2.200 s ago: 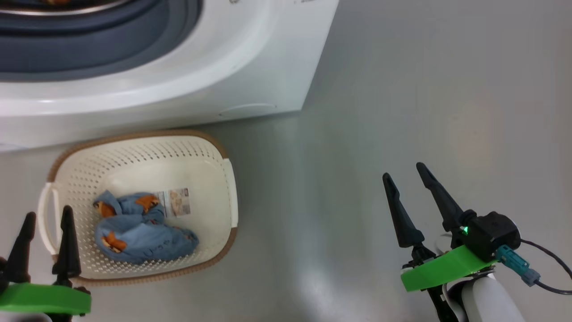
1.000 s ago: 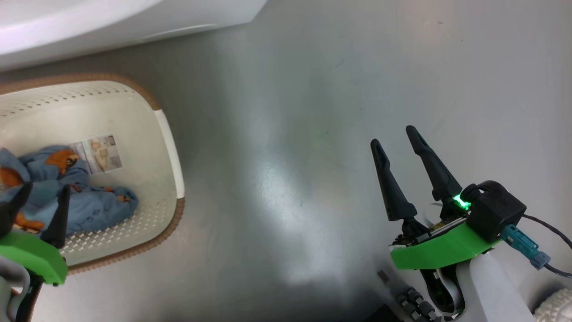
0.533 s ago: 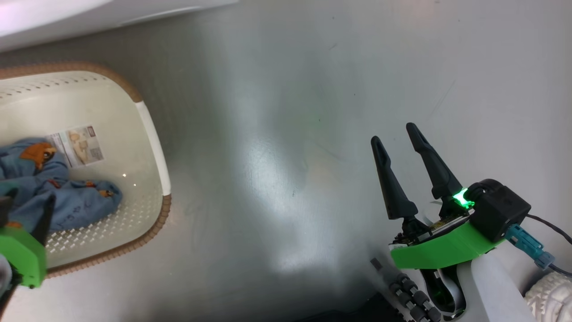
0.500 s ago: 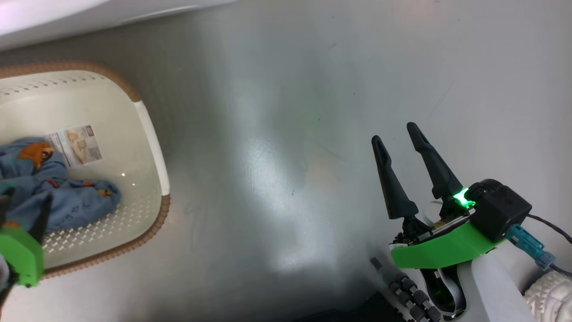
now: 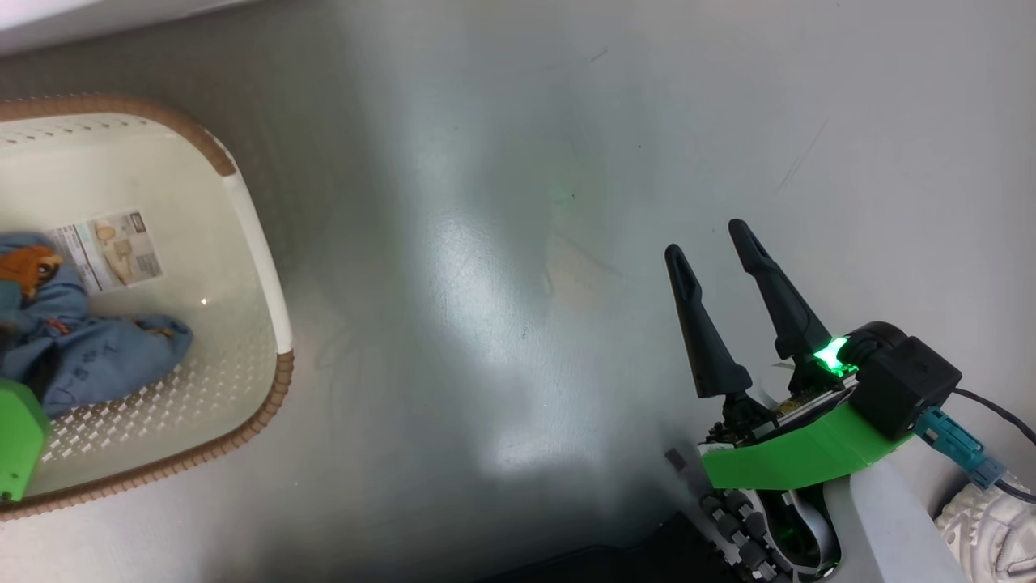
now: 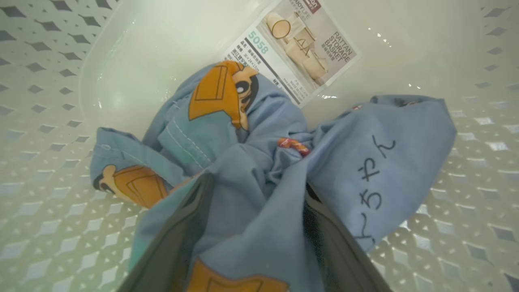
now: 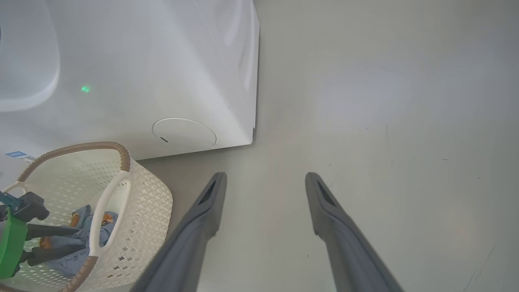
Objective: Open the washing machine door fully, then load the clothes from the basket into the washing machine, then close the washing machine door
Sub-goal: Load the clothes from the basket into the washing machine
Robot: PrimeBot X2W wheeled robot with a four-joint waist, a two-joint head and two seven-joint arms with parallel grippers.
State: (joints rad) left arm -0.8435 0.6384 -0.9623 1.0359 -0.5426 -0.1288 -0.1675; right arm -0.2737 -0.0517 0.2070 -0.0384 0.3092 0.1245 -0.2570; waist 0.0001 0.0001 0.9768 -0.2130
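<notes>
White washing machine (image 7: 121, 61) stood just beside basket (image 5: 259, 243) | clothes (image 6: 365, 134) lay in basket | step: loading, pickup | left gripper (image 6: 255, 184) spread wide astride fabric, nothing clamped | right gripper (image 5: 706, 239) spread wide, empty, over floor | next: close left jaws on fabric

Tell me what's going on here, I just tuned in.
The left pincer is down inside the basket, its fingers spread open on either side of a fold of the blue clothes, not yet closed on it. The right pincer hangs open and empty over the bare floor. The washing machine stands just behind the basket; the clothes are not yet loaded.
</notes>
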